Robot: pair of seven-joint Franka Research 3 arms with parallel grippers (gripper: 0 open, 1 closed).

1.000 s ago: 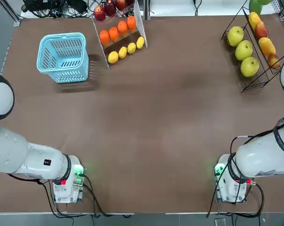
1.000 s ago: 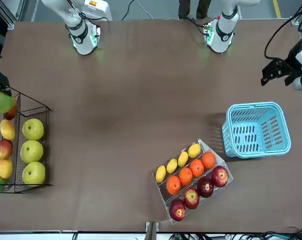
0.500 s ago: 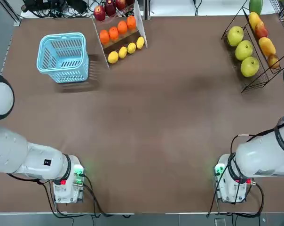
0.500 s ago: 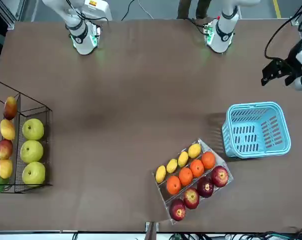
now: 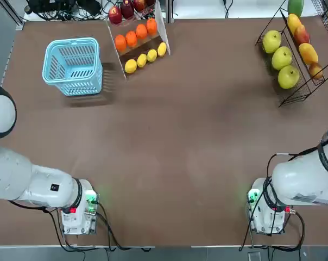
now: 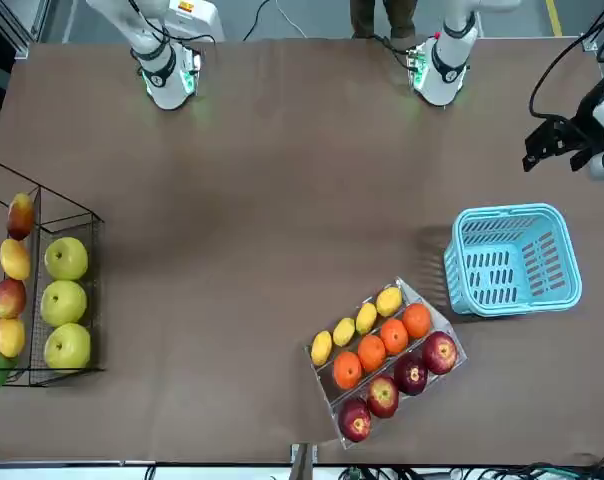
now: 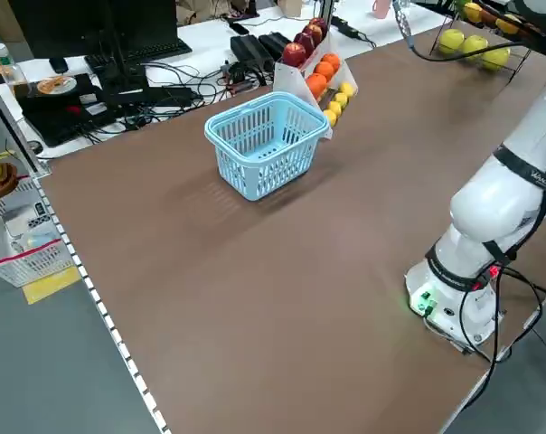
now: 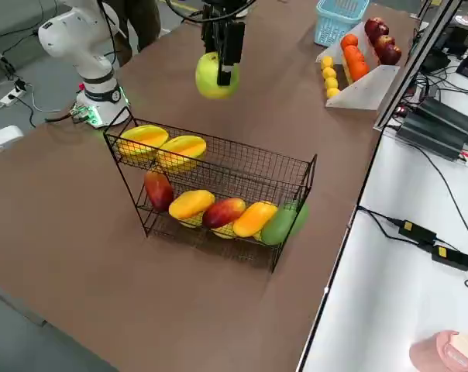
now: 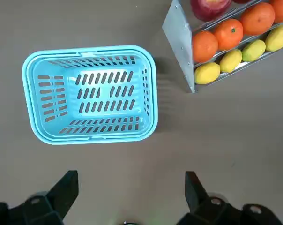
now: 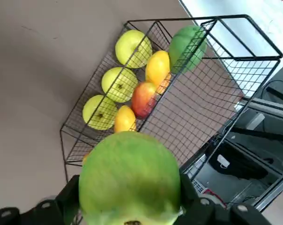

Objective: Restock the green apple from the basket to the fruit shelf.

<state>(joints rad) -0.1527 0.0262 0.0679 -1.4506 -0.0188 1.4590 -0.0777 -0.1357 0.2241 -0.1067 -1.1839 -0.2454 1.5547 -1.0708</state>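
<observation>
Rightward has shifted the right gripper (image 10: 130, 180), clasping the apple (image 8: 217, 77); the shelf (image 8: 253, 164) lies below, leftward. Left gripper (image 9: 132, 176) hangs open near the basket (image 9: 90, 139).

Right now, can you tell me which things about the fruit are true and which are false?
1. The basket has an apple in it. False: it is empty.
2. The right gripper is holding a green apple. True.
3. Three green fruits sit in a row on the black wire rack. True.
4. The left gripper is shut. False: it is open, near the basket.
5. The clear stand holds red apples. True.
</observation>
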